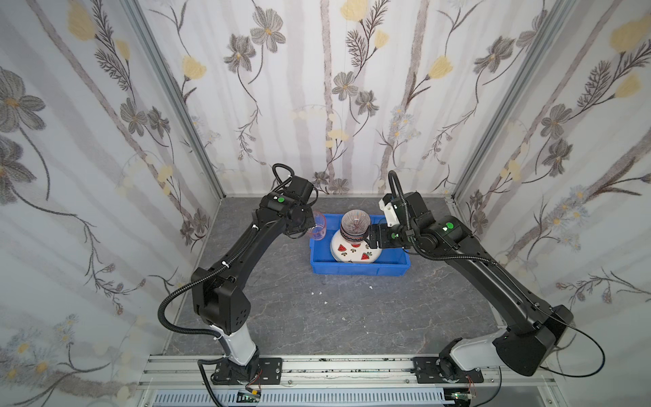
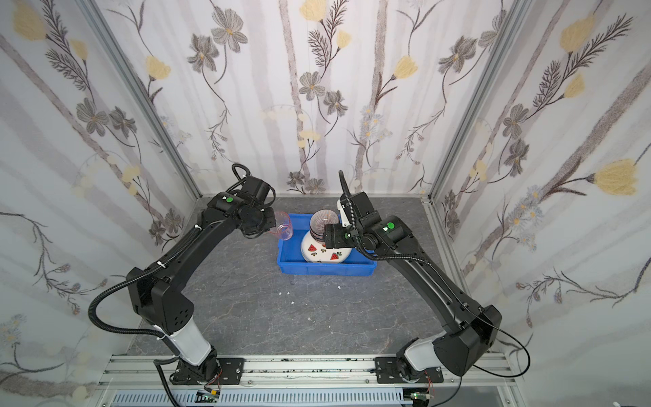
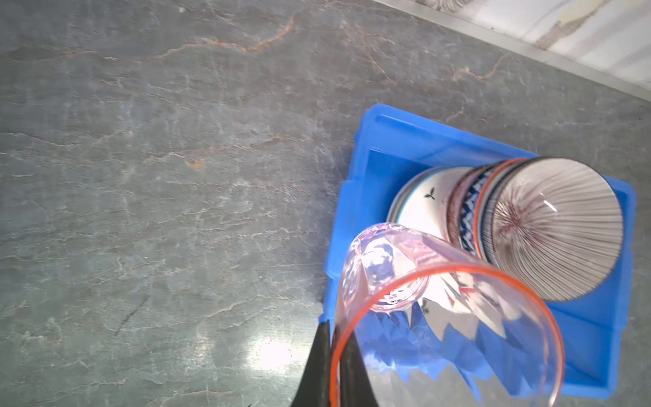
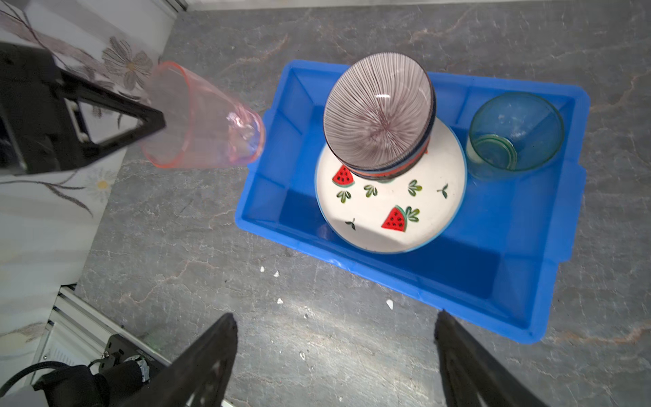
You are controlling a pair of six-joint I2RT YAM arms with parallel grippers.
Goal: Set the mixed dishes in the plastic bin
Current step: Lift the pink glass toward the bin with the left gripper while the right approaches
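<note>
Pink cup hangs pinched by its rim in your left gripper; your right gripper has jaws spread, empty, blue bin just ahead.

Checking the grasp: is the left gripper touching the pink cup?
Touching. In the left wrist view the left gripper pinches the pink cup at its rim, one finger inside the wall and one outside.

A robot test booth is shown. 3 floral-papered panels are held by aluminium posts, and 2 arms are bolted to a front rail.
</note>
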